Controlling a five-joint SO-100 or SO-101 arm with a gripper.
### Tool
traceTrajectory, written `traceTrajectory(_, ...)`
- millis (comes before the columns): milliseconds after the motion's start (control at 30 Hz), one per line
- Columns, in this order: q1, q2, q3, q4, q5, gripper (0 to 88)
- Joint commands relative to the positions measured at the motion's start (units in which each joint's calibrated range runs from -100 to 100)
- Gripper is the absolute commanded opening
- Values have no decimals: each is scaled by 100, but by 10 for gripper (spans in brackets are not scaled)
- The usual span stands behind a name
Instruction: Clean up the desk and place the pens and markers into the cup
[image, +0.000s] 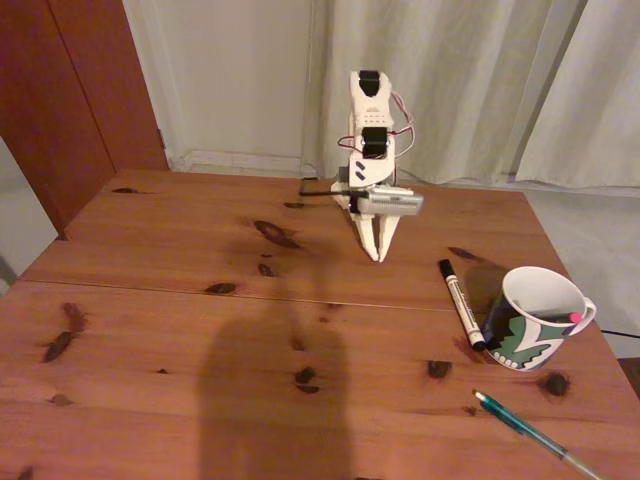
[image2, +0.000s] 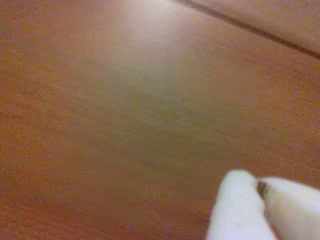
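Observation:
On the reddish-brown desk (image: 150, 300) the white arm stands at the back centre in the fixed view. Its gripper (image: 377, 254) points down with the tips at the wood, shut on nothing. The wrist view shows the two white fingertips (image2: 240, 195) pressed together over bare wood, gripper (image2: 258, 184). The cup (image: 530, 338), a white mug with a dark green pattern, stands at the right. A pink pen end (image: 575, 317) peeks over its rim. A white marker with black caps (image: 460, 303) lies just left of the cup. A translucent green pen (image: 530, 430) lies at the front right.
A seam (image: 200, 290) crosses the desk from left to right. The cup sits close to the desk's right edge (image: 600, 345). A broad shadow (image: 270, 400) covers the front middle. Curtains (image: 450, 80) hang behind, and a wooden door (image: 80, 90) stands at the left.

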Motion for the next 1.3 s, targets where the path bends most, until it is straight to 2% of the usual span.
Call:
traceTrajectory(0,199,-431,127,336,156,8)
traceTrajectory(233,585,-1126,136,1987,758,8)
traceTrajectory(533,561,-2475,109,4310,821,8)
traceTrajectory(1267,553,-2748,100,4422,779,12)
